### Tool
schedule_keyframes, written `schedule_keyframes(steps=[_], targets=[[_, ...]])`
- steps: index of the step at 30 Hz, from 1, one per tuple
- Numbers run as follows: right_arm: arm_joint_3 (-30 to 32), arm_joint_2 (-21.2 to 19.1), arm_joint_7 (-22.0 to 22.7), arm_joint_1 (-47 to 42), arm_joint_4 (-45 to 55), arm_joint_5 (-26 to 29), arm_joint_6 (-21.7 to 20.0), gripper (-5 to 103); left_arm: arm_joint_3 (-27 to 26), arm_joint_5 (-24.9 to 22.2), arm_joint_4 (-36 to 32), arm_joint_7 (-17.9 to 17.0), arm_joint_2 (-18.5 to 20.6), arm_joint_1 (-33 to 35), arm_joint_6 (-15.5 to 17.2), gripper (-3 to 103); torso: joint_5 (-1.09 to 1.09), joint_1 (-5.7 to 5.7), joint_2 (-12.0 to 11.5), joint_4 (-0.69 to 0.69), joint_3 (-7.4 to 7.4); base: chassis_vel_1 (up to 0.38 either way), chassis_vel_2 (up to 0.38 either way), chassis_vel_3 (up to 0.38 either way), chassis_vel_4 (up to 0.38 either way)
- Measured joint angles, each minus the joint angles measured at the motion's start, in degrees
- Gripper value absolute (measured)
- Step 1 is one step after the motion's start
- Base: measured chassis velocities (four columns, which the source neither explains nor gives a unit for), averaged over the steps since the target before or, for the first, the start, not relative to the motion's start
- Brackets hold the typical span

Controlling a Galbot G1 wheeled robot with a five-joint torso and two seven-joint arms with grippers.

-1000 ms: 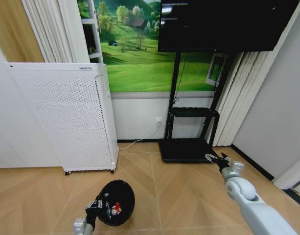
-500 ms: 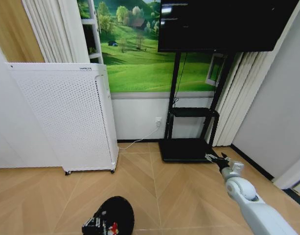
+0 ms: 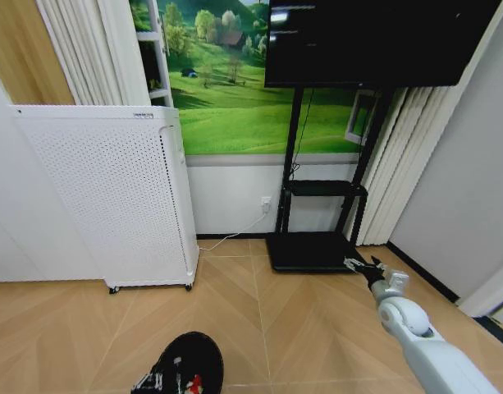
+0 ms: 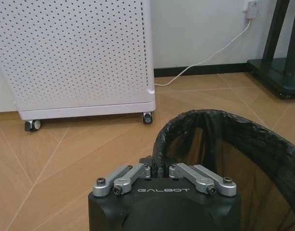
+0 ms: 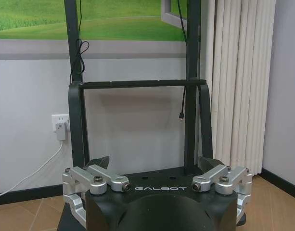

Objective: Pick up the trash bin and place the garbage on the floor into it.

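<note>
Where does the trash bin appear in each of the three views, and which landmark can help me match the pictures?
Head view: the trash bin sits at the bottom edge, left of centre, with the left gripper on its rim.
Left wrist view: its rim and mesh wall occupy the lower right, just beyond the gripper.
Right wrist view: not in it.
Shared landmark: the white perforated cabinet stands behind the bin in the head and left wrist views.

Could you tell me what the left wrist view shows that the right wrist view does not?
The left wrist view alone shows the left end effector shut on the trash bin rim, and the white cabinet on castors. The right wrist view alone shows the right end effector open and holding nothing, facing the black TV stand and curtain. Both share the wood floor, white wall and a power cable.
</note>
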Motion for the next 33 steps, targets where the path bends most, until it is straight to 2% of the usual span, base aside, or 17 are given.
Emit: schedule_keyframes(steps=[2, 4, 12, 14, 17, 18, 20, 21, 23, 24, 26, 27, 29, 31, 32, 33], targets=[[0.0, 0.0, 0.0, 0.0, 0.0, 0.0, 0.0, 100, -0.39, 0.09, -0.4, 0.0, 0.01, 0.92, -0.49, 14, -0.01, 0.0, 0.0, 0.01, 0.0, 0.0, 0.0, 0.0, 0.0], [0.0, 0.0, 0.0, 0.0, 0.0, 0.0, 0.0, 100, -1.19, 0.37, -0.63, 0.27, 0.13, 1.74, -1.34, 7, -0.01, 0.0, 0.0, 0.02, 0.0, 0.0, 0.0, 0.0, 0.0], [0.0, 0.0, -0.01, 0.0, 0.0, 0.0, 0.0, 100, -2.3, 0.76, 0.22, 0.3, 0.24, 1.39, -2.21, 7, -0.02, 0.0, 0.0, 0.0, 0.0, 0.0, 0.0, 0.0, 0.0], [0.0, 0.0, -0.01, 0.0, 0.0, 0.0, 0.0, 100, -2.32, 0.77, 0.13, 0.3, 0.25, 1.41, -2.18, 4, -0.02, 0.0, 0.0, 0.0, 0.0, 0.0, 0.0, 0.0, 0.0], [0.0, 0.0, -0.01, 0.0, 0.0, 0.0, 0.0, 100, -2.35, 0.82, -0.23, 0.23, 0.23, 1.47, -1.93, 17, -0.01, 0.0, 0.0, 0.0, 0.0, 0.0, 0.0, 0.0, 0.0], [0.0, 0.0, -0.01, 0.0, 0.0, 0.0, 0.0, 100, -2.35, 0.82, -0.23, 0.23, 0.23, 1.47, -1.93, 17, -0.01, 0.0, 0.0, 0.0, 0.0, 0.0, 0.0, 0.0, 0.0], [0.0, 0.0, -0.01, 0.0, 0.0, 0.0, 0.0, 100, -2.31, 0.92, -0.23, 0.18, 0.13, 1.54, -1.93, 28, -0.01, 0.0, 0.0, 0.0, 0.0, 0.0, 0.0, 0.0, 0.0], [0.0, 0.0, -0.01, 0.0, 0.0, 0.0, 0.0, 100, -2.31, 0.92, -0.23, 0.18, 0.13, 1.54, -1.93, 28, -0.01, 0.0, 0.0, 0.0, 0.0, 0.0, 0.0, 0.0, 0.0], [0.0, 0.0, -0.01, 0.0, 0.0, 0.0, 0.0, 100, -2.31, 1.09, -0.24, 0.12, 0.08, 1.58, -1.96, 40, -0.01, 0.0, 0.0, 0.0, 0.0, 0.0, 0.0, 0.0, 0.0], [0.0, 0.0, -0.01, 0.0, 0.0, 0.0, 0.0, 100, -2.31, 1.09, -0.24, 0.12, 0.08, 1.58, -1.96, 40, -0.01, 0.0, 0.0, 0.0, 0.0, 0.0, 0.0, 0.0, 0.0], [0.0, 0.0, 0.0, 0.0, 0.0, 0.0, 0.0, 100, -2.34, 1.13, -0.25, 0.03, 0.08, 1.52, -1.98, 50, -0.01, 0.0, 0.0, 0.0, 0.0, 0.0, 0.0, 0.0, 0.0], [0.0, 0.0, 0.0, 0.0, 0.0, 0.0, 0.0, 100, -2.34, 1.13, -0.25, 0.03, 0.08, 1.52, -1.98, 50, -0.01, 0.0, 0.0, 0.0, 0.0, 0.0, 0.0, 0.0, 0.0], [0.0, 0.0, 0.0, 0.0, 0.0, 0.0, 0.0, 100, -2.34, 1.16, -0.37, -0.09, 0.07, 1.53, -2.0, 62, -0.01, 0.0, 0.0, 0.0, 0.0, 0.0, 0.0, 0.0, 0.0], [0.0, 0.0, 0.0, 0.0, 0.0, 0.0, 0.0, 100, -2.34, 1.19, -0.4, -0.13, 0.05, 1.54, -2.04, 62, -0.01, 0.0, 0.0, 0.0, 0.0, 0.0, 0.0, 0.0, 0.0], [0.0, 0.0, 0.0, 0.0, 0.0, 0.0, 0.0, 100, -2.34, 1.32, -0.45, -0.22, 0.0, 1.61, -2.13, 67, -0.01, 0.0, 0.0, 0.0, 0.0, 0.0, 0.0, 0.0, 0.0], [0.0, 0.0, 0.0, 0.0, 0.0, 0.0, 0.0, 100, -2.34, 1.53, -0.56, -0.31, -0.01, 1.75, -2.32, 77, -0.01, 0.0, 0.0, 0.0, 0.0, 0.0, 0.0, 0.0, 0.0]])
